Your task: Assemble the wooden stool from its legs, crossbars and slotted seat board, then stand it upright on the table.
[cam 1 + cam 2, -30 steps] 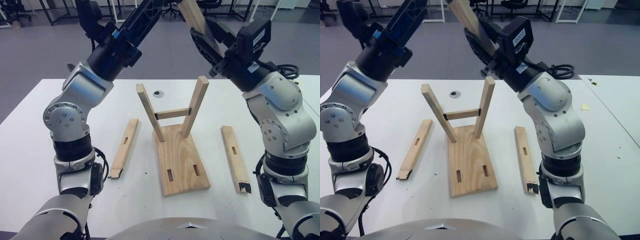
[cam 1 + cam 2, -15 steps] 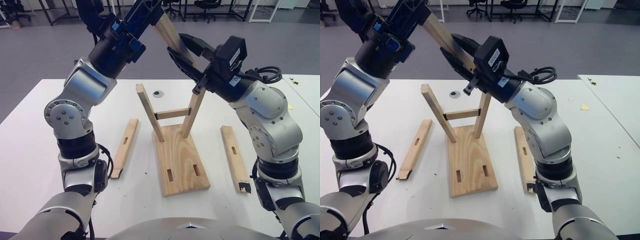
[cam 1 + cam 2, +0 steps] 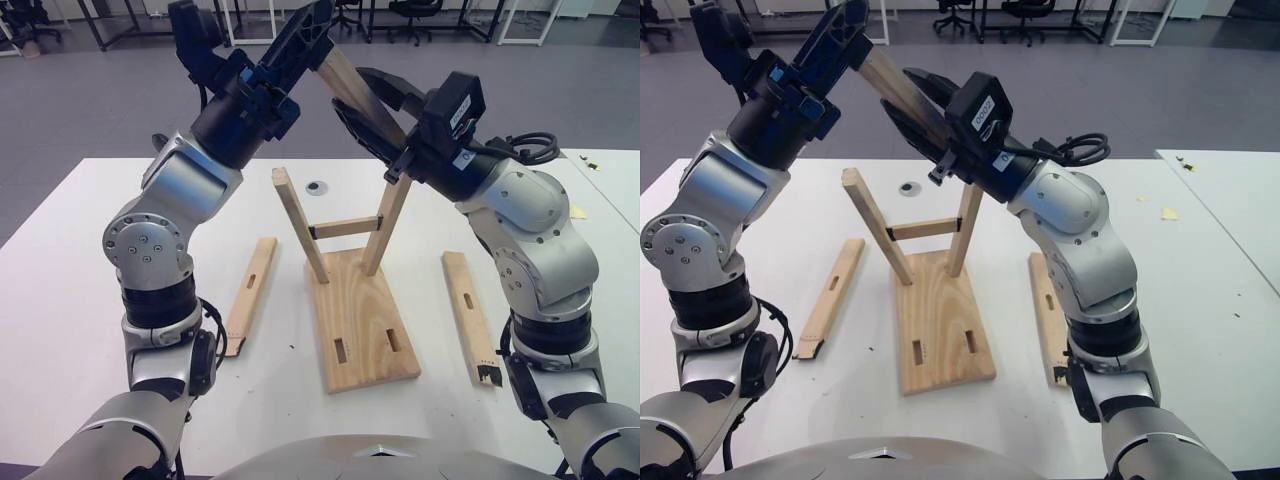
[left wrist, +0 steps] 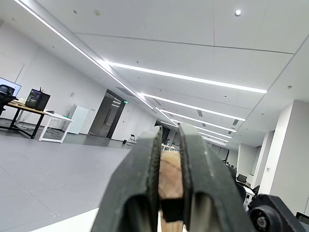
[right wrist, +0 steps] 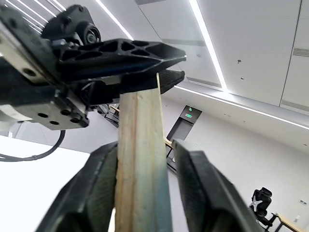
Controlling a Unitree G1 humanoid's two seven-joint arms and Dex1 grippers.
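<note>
A loose wooden crossbar (image 3: 340,72) hangs slanted in the air above the table's far side, held from its upper end. My left gripper (image 3: 305,35) is shut on its upper end (image 4: 170,181). My right gripper (image 3: 355,88) is letting go of it lower down, its fingers (image 5: 104,183) still on both sides of the crossbar (image 5: 140,159). Below, the slotted seat board (image 3: 365,320) lies flat with two legs (image 3: 300,235) standing in it, joined by a crossbar (image 3: 345,228).
Two more slotted legs lie flat on the white table (image 3: 80,260), one left of the board (image 3: 250,295) and one right of it (image 3: 468,315). A small round port (image 3: 318,187) sits behind the stool. Office chairs and desks stand in the room beyond.
My right arm swung the crossbar down and to the left, toward my left gripper. The left gripper has closed on the crossbar's upper end, so the left now holds it while the right lets go.
</note>
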